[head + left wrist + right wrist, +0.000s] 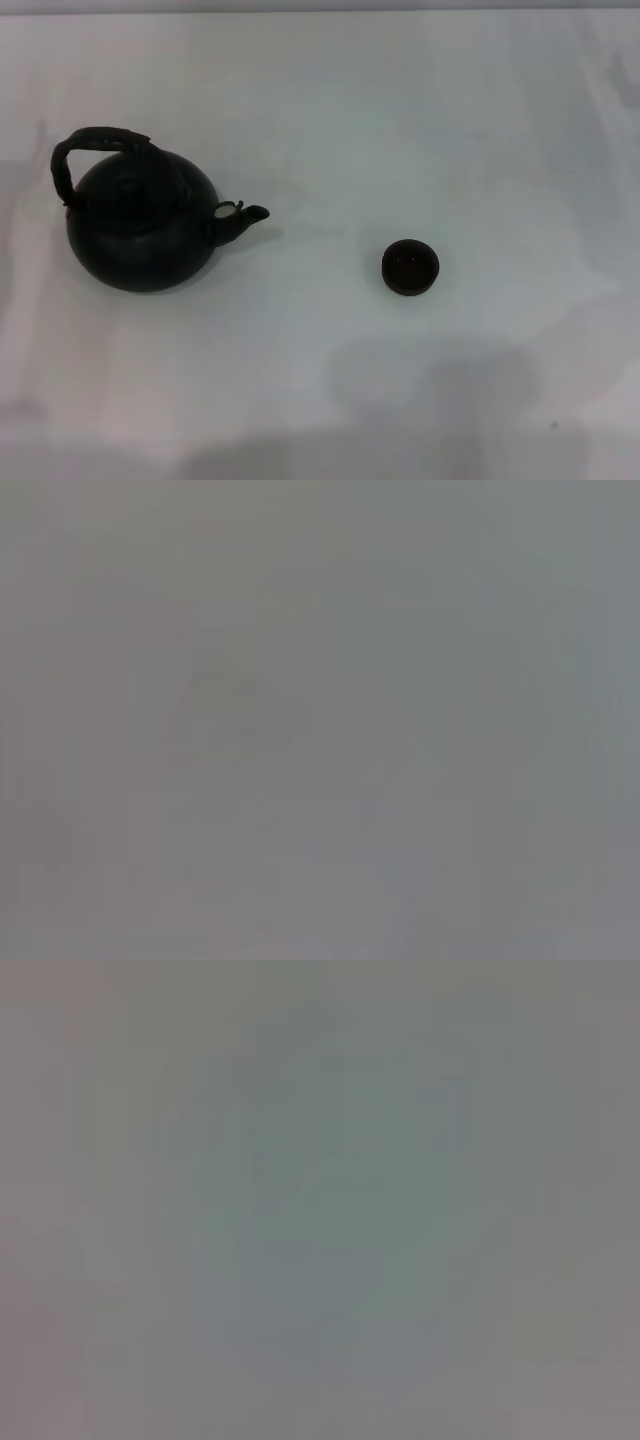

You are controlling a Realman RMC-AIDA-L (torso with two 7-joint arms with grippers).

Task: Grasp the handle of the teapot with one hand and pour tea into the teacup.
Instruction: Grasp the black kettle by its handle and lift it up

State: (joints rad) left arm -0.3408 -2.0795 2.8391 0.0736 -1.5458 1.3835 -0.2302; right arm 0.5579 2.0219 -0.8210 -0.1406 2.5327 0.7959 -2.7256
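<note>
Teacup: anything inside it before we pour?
In the head view, the teacup stands upright on the white table, apart from the teapot. Its inside shows only dark; whether it holds liquid cannot be told. Neither gripper is in view.

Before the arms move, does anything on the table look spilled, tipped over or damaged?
Nothing stands out. The teapot stands upright on the table, its handle arched over the top and its spout toward the teacup. The cup stands upright, apart from the pot. No spill shows. Neither gripper is in view.

black teapot (140,225) upright, spout toward teacup (410,268).
</note>
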